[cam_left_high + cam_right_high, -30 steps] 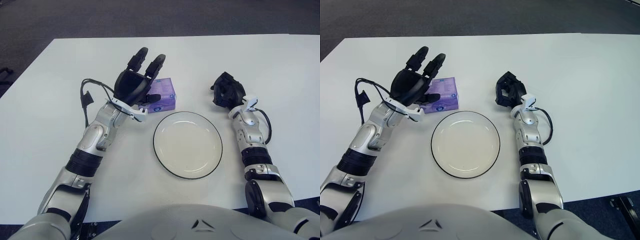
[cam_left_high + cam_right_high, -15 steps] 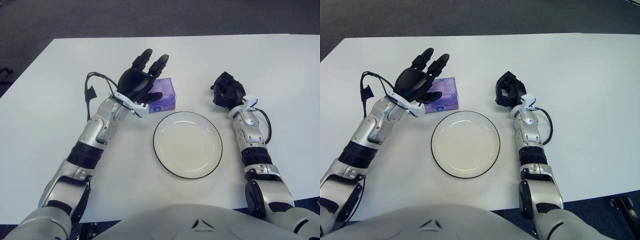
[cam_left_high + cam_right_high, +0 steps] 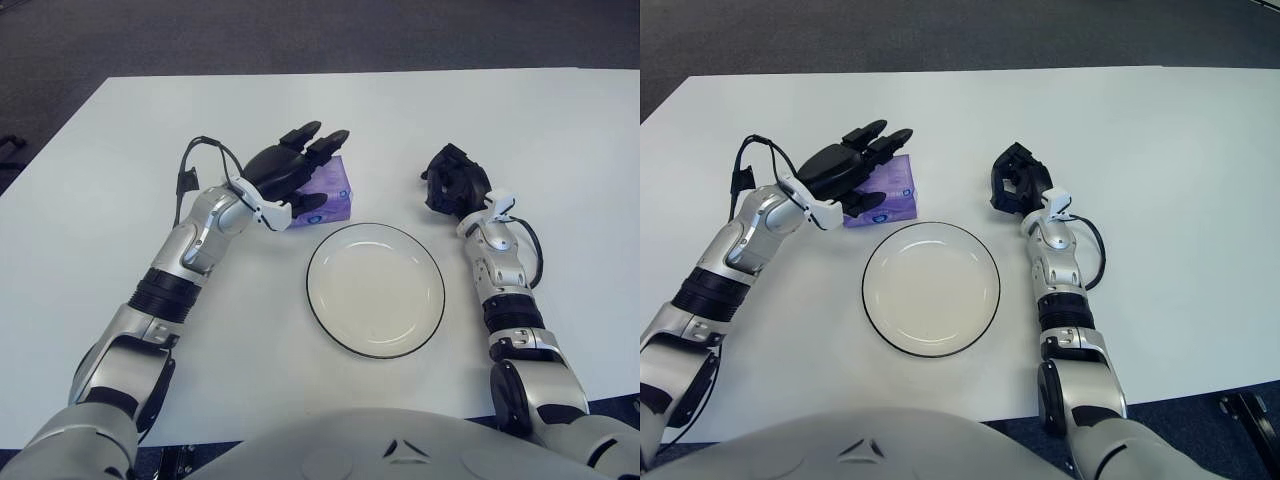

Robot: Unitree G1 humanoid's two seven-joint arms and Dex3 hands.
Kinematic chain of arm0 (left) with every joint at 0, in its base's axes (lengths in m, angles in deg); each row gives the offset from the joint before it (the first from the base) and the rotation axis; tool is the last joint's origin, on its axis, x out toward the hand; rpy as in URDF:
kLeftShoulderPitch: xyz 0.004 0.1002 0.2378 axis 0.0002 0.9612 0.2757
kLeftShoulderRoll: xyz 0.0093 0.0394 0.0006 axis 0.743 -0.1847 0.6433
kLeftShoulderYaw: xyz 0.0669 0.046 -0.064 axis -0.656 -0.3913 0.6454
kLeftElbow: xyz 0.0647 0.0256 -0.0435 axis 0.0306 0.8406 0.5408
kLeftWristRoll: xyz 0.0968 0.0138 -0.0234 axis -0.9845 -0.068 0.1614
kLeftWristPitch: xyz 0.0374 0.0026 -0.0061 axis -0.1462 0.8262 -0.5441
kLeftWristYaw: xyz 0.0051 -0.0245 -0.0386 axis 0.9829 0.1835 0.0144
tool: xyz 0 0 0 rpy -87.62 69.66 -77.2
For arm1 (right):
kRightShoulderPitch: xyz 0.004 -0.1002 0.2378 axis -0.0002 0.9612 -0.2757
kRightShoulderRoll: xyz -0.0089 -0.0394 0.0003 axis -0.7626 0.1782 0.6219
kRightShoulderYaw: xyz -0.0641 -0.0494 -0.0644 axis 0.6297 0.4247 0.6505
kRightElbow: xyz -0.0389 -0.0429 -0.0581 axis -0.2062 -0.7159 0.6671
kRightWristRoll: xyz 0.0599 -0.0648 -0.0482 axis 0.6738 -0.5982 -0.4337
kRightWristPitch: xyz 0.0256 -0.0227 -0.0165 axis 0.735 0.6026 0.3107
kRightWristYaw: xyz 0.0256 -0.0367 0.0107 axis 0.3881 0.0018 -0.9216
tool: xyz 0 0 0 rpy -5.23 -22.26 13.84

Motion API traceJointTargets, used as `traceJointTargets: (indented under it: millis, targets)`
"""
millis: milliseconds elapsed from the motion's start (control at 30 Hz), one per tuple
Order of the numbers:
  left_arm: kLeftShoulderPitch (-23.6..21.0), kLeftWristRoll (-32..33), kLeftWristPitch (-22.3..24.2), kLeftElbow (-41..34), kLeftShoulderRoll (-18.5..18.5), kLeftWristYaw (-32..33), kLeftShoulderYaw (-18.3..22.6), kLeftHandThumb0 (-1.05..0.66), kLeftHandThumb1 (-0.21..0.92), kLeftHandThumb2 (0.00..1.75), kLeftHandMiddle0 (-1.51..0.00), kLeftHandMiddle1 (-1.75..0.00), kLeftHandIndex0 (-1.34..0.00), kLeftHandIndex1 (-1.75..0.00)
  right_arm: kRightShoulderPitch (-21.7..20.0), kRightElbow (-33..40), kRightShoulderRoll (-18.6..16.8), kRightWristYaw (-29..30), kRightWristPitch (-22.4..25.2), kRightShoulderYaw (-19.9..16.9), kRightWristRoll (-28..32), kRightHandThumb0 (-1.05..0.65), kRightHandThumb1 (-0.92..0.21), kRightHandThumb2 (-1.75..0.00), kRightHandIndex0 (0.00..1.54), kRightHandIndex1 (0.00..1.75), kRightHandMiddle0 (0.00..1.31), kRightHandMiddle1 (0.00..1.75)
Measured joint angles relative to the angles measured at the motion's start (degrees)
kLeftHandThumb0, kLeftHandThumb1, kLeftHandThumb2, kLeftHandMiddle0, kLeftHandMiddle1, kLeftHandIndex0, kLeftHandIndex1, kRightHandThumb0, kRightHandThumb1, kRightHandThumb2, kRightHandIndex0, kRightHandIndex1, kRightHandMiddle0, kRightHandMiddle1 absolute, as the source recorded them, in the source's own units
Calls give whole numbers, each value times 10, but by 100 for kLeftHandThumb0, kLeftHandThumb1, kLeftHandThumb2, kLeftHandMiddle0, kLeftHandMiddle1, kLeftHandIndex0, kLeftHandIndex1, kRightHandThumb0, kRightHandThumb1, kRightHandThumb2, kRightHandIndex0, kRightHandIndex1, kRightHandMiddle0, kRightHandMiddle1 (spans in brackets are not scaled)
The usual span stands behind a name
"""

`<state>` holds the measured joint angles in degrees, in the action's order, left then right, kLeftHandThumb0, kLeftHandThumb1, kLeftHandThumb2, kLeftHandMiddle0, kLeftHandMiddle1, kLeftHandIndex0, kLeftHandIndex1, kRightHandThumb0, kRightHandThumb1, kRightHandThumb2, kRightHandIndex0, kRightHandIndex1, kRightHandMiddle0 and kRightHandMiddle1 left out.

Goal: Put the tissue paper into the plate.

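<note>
The tissue paper is a small purple pack [image 3: 337, 190] lying on the white table, just beyond the left rim of the plate [image 3: 375, 290]. The plate is round and white with a dark rim, and it holds nothing. My left hand [image 3: 300, 172] lies low over the left part of the pack. Its fingers are stretched out across the pack's top and its thumb is at the near side, not closed on it. My right hand [image 3: 455, 182] rests on the table to the right of the plate, fingers curled, holding nothing.
The white table [image 3: 560, 150] spreads wide on all sides, with its far edge at the top and dark floor beyond. A black cable [image 3: 187, 172] loops off my left wrist.
My left hand has tipped forward and come down from a raised, upright pose to lie flat over the tissue pack. The pack, the plate and my right hand have not moved.
</note>
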<state>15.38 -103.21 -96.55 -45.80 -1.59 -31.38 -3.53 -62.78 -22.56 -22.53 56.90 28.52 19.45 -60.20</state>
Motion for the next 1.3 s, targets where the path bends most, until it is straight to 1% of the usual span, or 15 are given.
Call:
traceJointTargets:
  millis: [233,500,667,1000,1300]
  targets:
    - [0,14,18,-8,5,-53,-3,-105,92,106,-1,0,0,0,0,0,0,0,0,0,0,-44,-44,-116,100,175,51,175]
    - [0,18,67,-37,12,-121,-10,-105,92,106,0,0,0,0,0,0,0,5,0,0,0,-45,-42,-118,102,175,53,175]
    - [-2,17,95,-55,14,-151,-14,-105,92,108,0,0,0,0,1,3,0,14,0,0,0,-45,-41,-120,102,175,54,175]
    - [-8,-28,140,-82,18,-172,-38,-105,92,109,0,0,0,0,4,13,-1,21,0,4,-1,-45,-40,-120,102,175,54,175]
    - [-13,-81,151,-85,17,-162,-60,-105,92,110,0,0,0,0,7,19,-1,20,0,8,-1,-45,-42,-118,101,175,53,175]
